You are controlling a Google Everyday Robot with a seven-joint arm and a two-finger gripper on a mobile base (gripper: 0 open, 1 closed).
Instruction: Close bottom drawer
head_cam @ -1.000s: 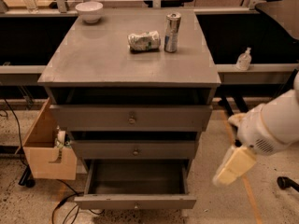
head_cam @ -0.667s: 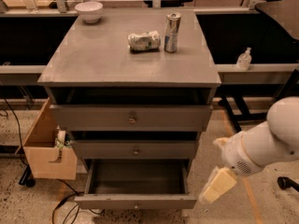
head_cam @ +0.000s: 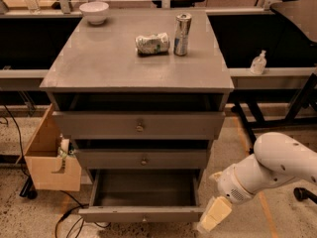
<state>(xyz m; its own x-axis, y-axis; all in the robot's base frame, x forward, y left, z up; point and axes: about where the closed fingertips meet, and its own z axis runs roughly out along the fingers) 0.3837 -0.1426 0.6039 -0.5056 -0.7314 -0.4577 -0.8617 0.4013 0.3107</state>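
Observation:
The bottom drawer (head_cam: 143, 214) of the grey cabinet is pulled out, showing its shallow, empty grey tray (head_cam: 144, 188) and a slim front panel with a tiny knob. Above it are the mid-sized drawer front (head_cam: 142, 158) and the tallest drawer front (head_cam: 138, 126), both also slightly out. My gripper (head_cam: 213, 215) is at the lower right on the white arm (head_cam: 277, 167), its cream-coloured tip just beside the right end of the bottom drawer's front panel.
On the cabinet top (head_cam: 99, 63) stand a white bowl (head_cam: 94, 11), a crushed can lying down (head_cam: 152, 43) and an upright can (head_cam: 182, 28). A cardboard box (head_cam: 49, 157) stands left of the cabinet. A sanitizer bottle (head_cam: 258, 63) sits on the right ledge. Cables lie on the floor at left.
My arm and gripper have moved down and to the left, from beside the cabinet toward the right end of the bottom drawer's front. The drawer has not moved.

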